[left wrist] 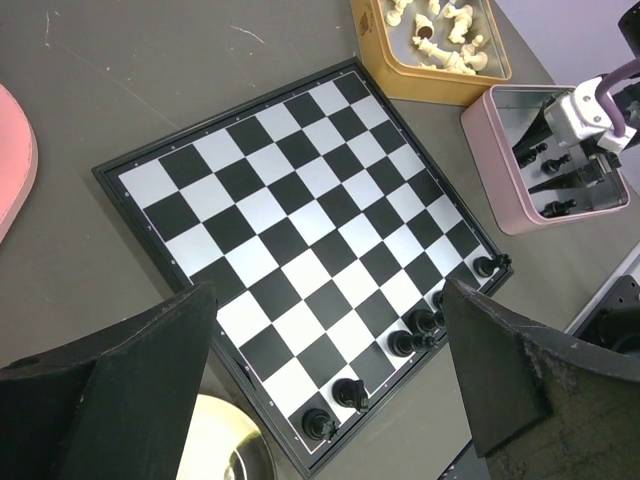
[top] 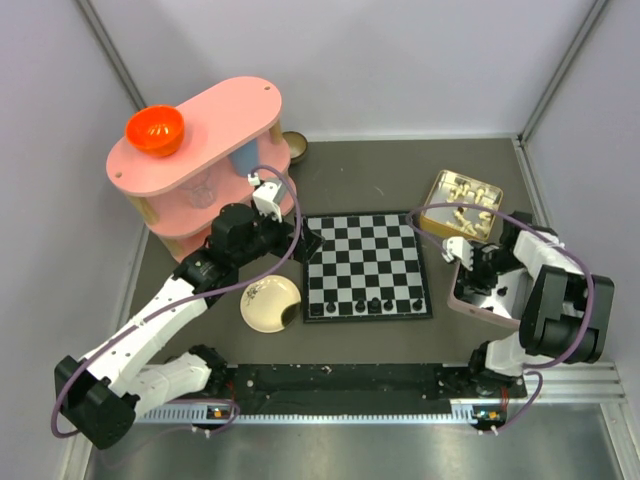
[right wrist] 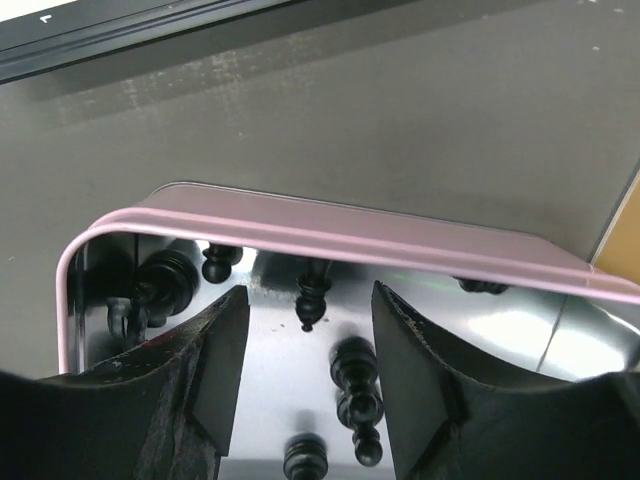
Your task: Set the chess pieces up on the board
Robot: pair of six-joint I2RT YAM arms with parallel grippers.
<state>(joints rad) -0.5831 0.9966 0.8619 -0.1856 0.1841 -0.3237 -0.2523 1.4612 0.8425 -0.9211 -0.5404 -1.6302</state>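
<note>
Right gripper: I see it parted in pink tin, three o'clock of board.
Left gripper: spread wide.
Chess pieces: seemingly loose.

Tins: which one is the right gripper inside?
The pink tin holding black pieces; the right gripper is inside it. The gold tin holds cream pieces.

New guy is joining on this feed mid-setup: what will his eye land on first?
The black-and-white board at the table's centre, with only a few black chess pieces along its near edge. Next, the pink shelf at far left, with a bright orange bowl on top. To the right of the board, the right gripper is open inside a pink tin that holds more black pieces.
</note>
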